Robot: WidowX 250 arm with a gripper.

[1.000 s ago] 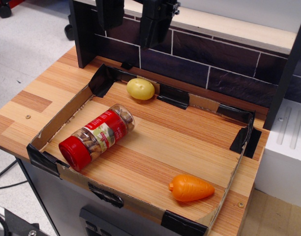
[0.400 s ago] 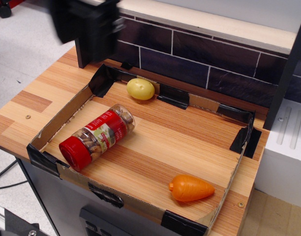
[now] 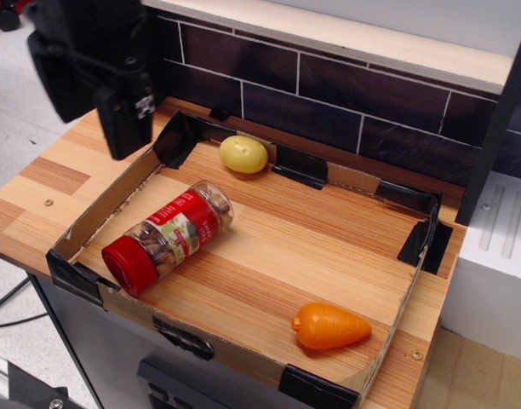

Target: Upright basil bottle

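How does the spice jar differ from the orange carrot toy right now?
The spice jar is clear with a red cap and label; the carrot toy is solid orange. The jar is bigger. The jar sits near the tray's left side, the carrot near the front right. Both lie on their sides, untouched.

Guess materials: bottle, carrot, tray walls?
Bottle: looks like clear glossy plastic, since the contents show through; its red cap is opaque, probably plastic too. Carrot: smooth, uniform orange with a soft sheen, likely molded plastic or rubber. Tray walls: brown cardboard, black tape at the corners.
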